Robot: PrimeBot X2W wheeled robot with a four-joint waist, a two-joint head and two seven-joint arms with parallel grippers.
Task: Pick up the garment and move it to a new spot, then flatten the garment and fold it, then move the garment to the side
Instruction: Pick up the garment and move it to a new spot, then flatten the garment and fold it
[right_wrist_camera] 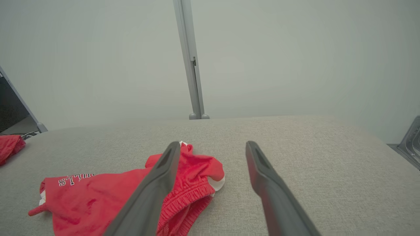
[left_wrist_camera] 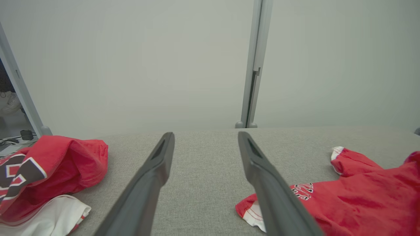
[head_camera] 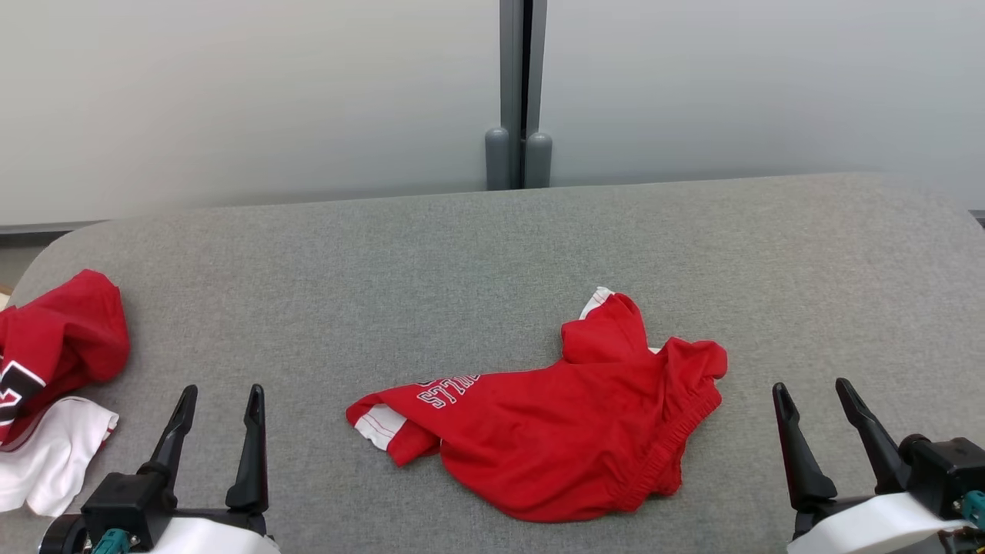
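A grey fabric-covered surface point(head_camera: 308, 292) with rounded far corners runs up to a pale wall point(head_camera: 231, 92) split by a grey post point(head_camera: 522, 92); bare cloth lies open along the far side and at the right, while a red and white pile of clothes point(head_camera: 54, 346) crowds the left edge; the garment point(head_camera: 569, 431), crumpled red shorts with white trim, a gathered waistband and white lettering, lies mid-surface near the front; the left end effector point(head_camera: 222, 388) and right end effector point(head_camera: 810, 383) flank it, both released, fingers spread, touching nothing.

bare table point(head_camera: 477, 254) around shorts point(head_camera: 554, 431); clothes pile point(head_camera: 54, 362) left
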